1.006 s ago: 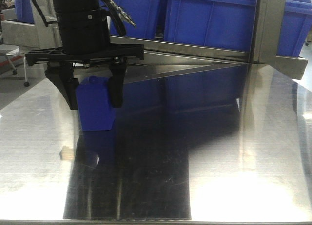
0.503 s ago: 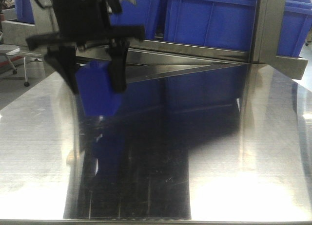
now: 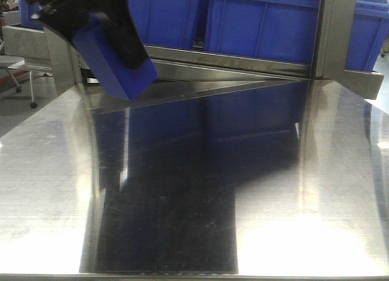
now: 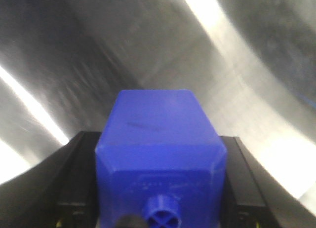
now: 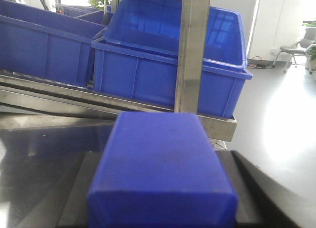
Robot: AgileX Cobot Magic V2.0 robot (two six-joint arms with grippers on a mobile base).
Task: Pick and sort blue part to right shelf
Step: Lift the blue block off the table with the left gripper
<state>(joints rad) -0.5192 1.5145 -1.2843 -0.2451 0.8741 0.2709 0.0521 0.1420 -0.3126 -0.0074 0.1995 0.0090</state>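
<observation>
My left gripper [image 3: 100,41] hangs at the top left of the front view, shut on a deep-blue block [image 3: 118,71] held tilted above the steel table [image 3: 304,190]. In the left wrist view this block [image 4: 158,134] fills the gap between the black fingers [image 4: 74,188] and bears a small round stud [image 4: 160,213]; it is a blue part. My right gripper [image 5: 160,198] is shut on another blue part [image 5: 163,159], whose cap end is hidden. It faces the right shelf [image 5: 192,50], a steel frame with blue bins [image 5: 168,65]. The right gripper is out of the front view.
The shelf's steel rail [image 3: 243,65] runs along the table's far edge under large blue bins [image 3: 261,25], with a steel post [image 3: 331,31] at the right. Floor and a chair [image 5: 301,45] lie beyond the shelf's right end.
My left gripper has lifted the studded blue block off the table, moving up and to the left and tilting it. Only the block's reflection is gone from the table.
</observation>
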